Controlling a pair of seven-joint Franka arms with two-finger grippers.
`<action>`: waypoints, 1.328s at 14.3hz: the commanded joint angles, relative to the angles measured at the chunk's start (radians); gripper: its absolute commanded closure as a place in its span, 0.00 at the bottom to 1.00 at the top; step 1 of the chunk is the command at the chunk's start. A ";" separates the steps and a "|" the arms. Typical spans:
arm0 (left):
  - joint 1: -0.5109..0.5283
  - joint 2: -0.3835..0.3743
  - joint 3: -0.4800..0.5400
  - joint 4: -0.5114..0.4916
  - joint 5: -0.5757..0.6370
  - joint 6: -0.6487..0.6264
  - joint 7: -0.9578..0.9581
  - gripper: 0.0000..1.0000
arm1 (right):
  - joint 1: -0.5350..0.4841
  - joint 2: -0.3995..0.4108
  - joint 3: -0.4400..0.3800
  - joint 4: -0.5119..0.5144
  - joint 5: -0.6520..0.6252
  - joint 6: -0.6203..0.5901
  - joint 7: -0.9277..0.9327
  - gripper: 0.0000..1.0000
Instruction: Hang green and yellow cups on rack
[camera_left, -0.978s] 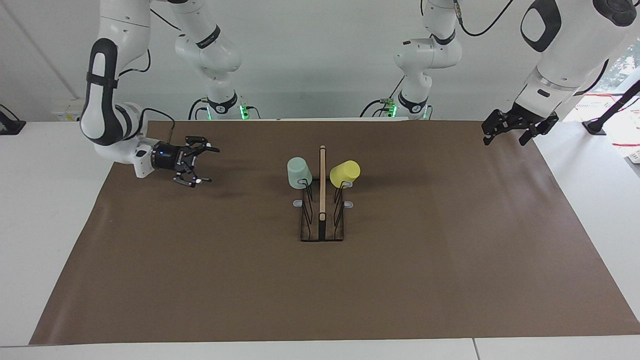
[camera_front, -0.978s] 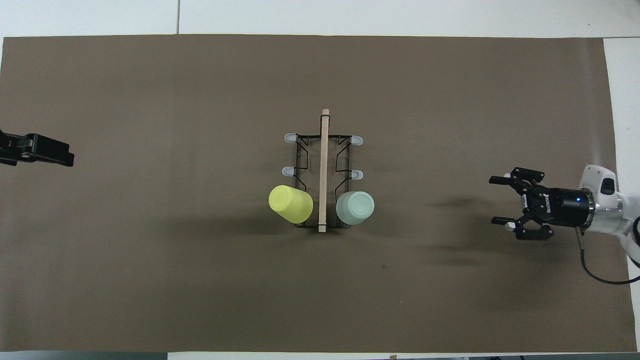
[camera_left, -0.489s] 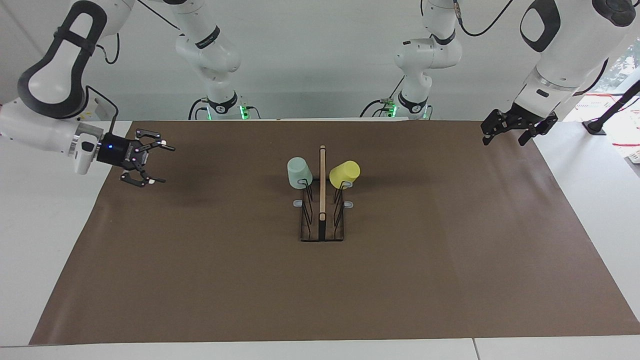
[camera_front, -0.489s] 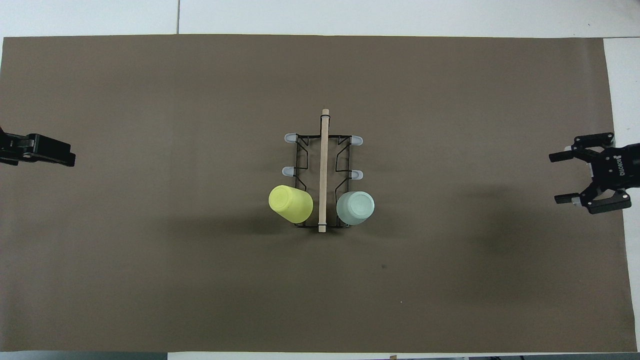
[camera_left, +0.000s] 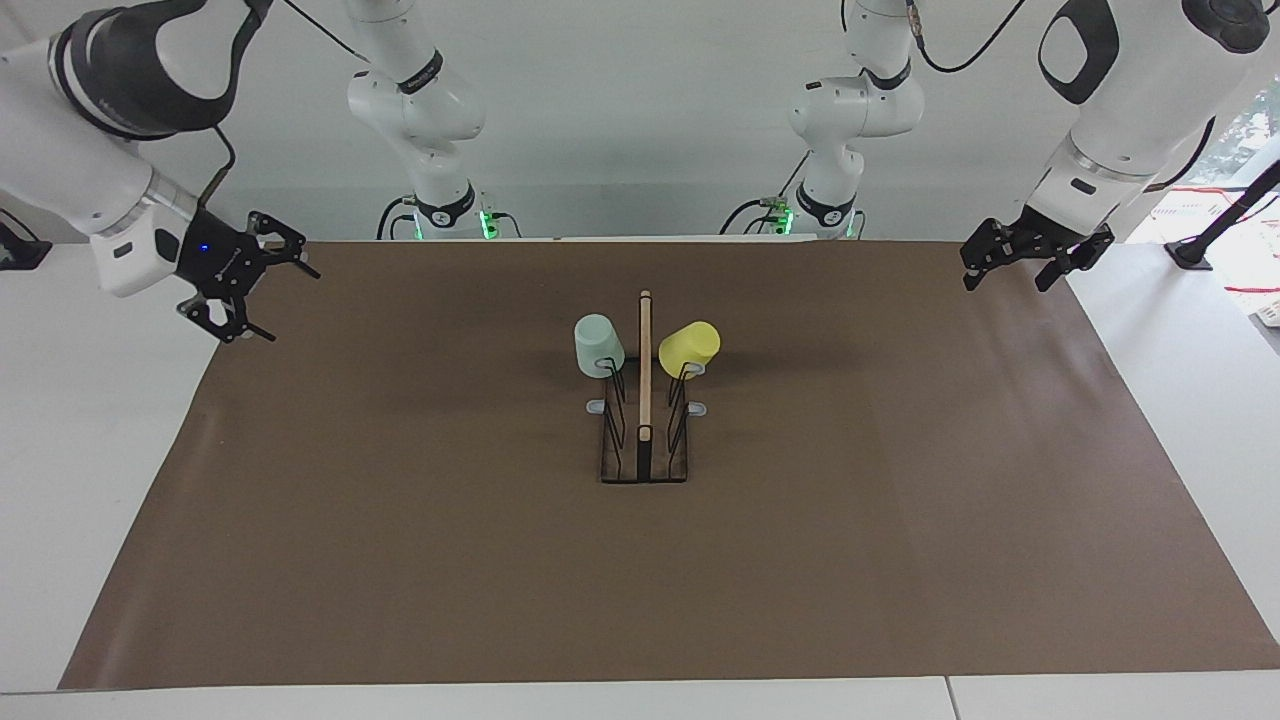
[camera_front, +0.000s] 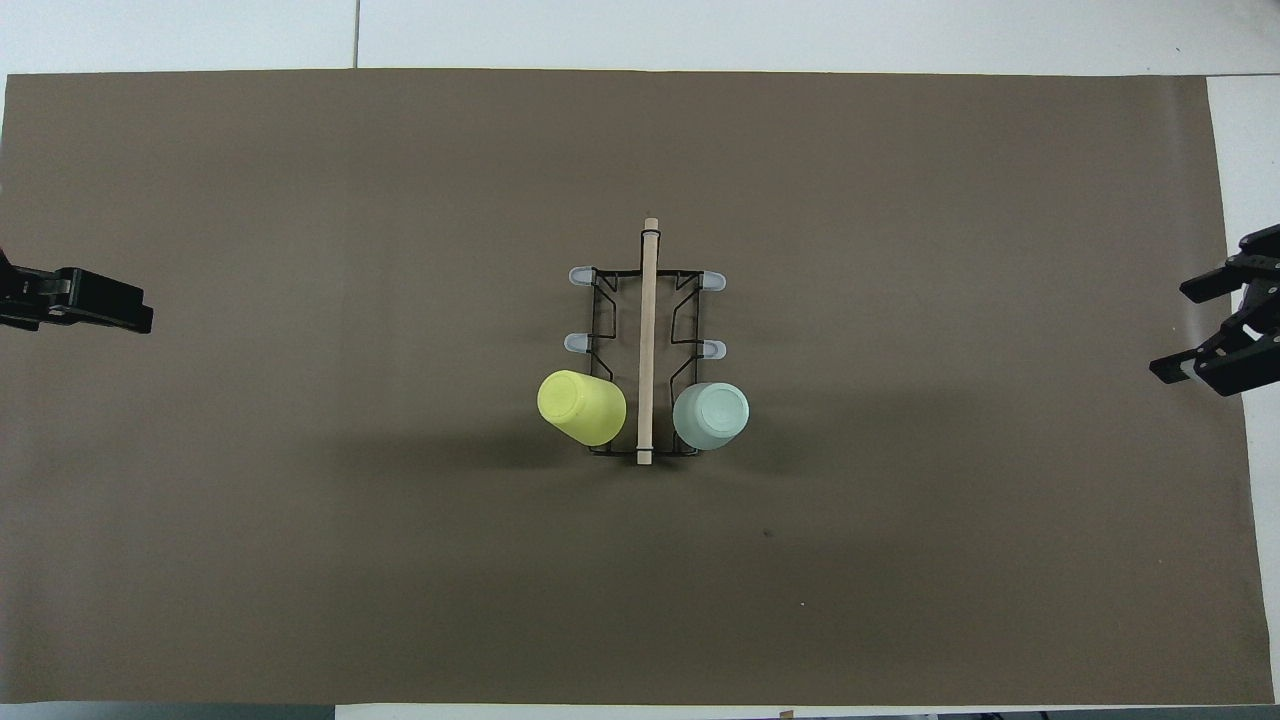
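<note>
The black wire rack (camera_left: 645, 400) with its wooden bar (camera_front: 647, 330) stands mid-table. The mint green cup (camera_left: 598, 345) hangs upside down on the prong nearest the robots, on the right arm's side; it also shows in the overhead view (camera_front: 711, 415). The yellow cup (camera_left: 690, 345) hangs likewise on the left arm's side, also seen in the overhead view (camera_front: 582, 407). My right gripper (camera_left: 290, 305) is open and empty, raised over the mat's edge at the right arm's end (camera_front: 1170, 332). My left gripper (camera_left: 1005, 283) is open and empty, waiting over the mat's edge at the left arm's end (camera_front: 148, 320).
A brown mat (camera_left: 400, 520) covers most of the white table. The rack's other grey-tipped prongs (camera_front: 576, 343) carry nothing.
My right gripper has drawn back from the mat toward the right arm's end of the table and risen. The cups, the rack and the left arm have not moved.
</note>
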 joint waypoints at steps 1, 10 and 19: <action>0.011 -0.001 -0.001 -0.001 -0.014 -0.005 0.016 0.00 | 0.063 -0.056 0.001 0.000 -0.119 -0.027 0.307 0.00; -0.005 0.001 -0.012 0.002 -0.014 -0.006 0.007 0.00 | 0.137 -0.050 0.001 0.034 -0.222 -0.038 0.872 0.00; -0.020 -0.005 -0.015 -0.006 -0.013 -0.011 0.021 0.00 | 0.162 -0.063 -0.007 0.024 -0.297 -0.029 0.869 0.00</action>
